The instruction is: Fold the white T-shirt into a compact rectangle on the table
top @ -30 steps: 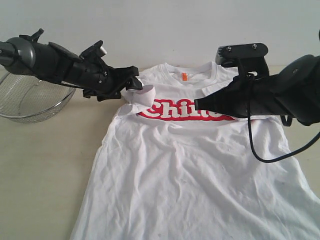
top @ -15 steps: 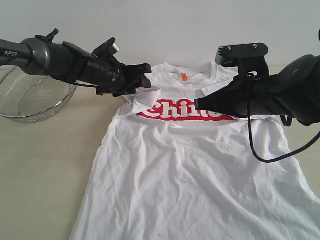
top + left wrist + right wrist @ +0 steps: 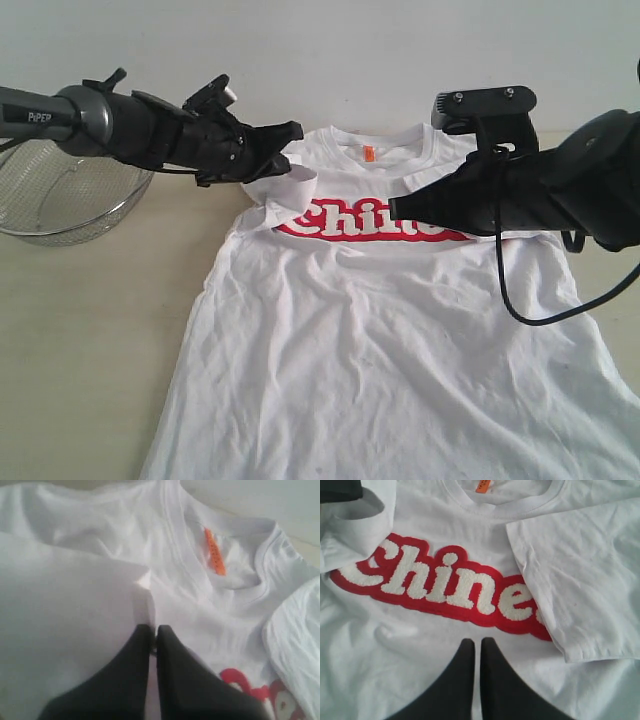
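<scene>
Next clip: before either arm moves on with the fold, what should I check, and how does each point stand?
1. Sleeve by right jaws folded flat over chest: ok.
2. Sleeve by left jaws folded flat: not ok, its edge curls up.
3. Left jaws shut; free of cloth: cannot tell.
4. Right jaws shut, nothing between them: ok.
5. Shirt body smooth: not ok, wrinkled; hem out of frame.
6. Basket clear of shirt: ok.
</scene>
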Action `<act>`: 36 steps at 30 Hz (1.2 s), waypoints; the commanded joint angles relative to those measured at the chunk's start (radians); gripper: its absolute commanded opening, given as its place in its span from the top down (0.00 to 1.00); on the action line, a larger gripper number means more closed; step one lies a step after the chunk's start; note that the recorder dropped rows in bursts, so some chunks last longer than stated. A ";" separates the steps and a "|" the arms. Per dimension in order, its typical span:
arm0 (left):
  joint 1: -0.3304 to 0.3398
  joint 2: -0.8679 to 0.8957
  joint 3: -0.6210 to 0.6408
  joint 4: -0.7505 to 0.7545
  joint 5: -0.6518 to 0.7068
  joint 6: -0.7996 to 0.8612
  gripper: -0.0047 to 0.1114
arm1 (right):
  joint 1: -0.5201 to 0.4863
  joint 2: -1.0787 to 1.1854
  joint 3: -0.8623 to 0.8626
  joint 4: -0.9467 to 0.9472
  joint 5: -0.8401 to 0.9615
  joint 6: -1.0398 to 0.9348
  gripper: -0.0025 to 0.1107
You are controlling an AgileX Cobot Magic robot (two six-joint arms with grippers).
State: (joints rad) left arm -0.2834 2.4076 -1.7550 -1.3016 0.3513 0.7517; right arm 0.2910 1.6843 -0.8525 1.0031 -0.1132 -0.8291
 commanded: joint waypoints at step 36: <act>-0.050 0.027 -0.209 0.789 0.427 -0.458 0.92 | -0.003 0.001 0.003 -0.006 -0.032 -0.002 0.98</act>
State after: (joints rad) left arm -0.3072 2.4399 -1.9686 -0.5153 0.7495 0.3006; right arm 0.2910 1.6843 -0.8525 1.0031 -0.1392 -0.8291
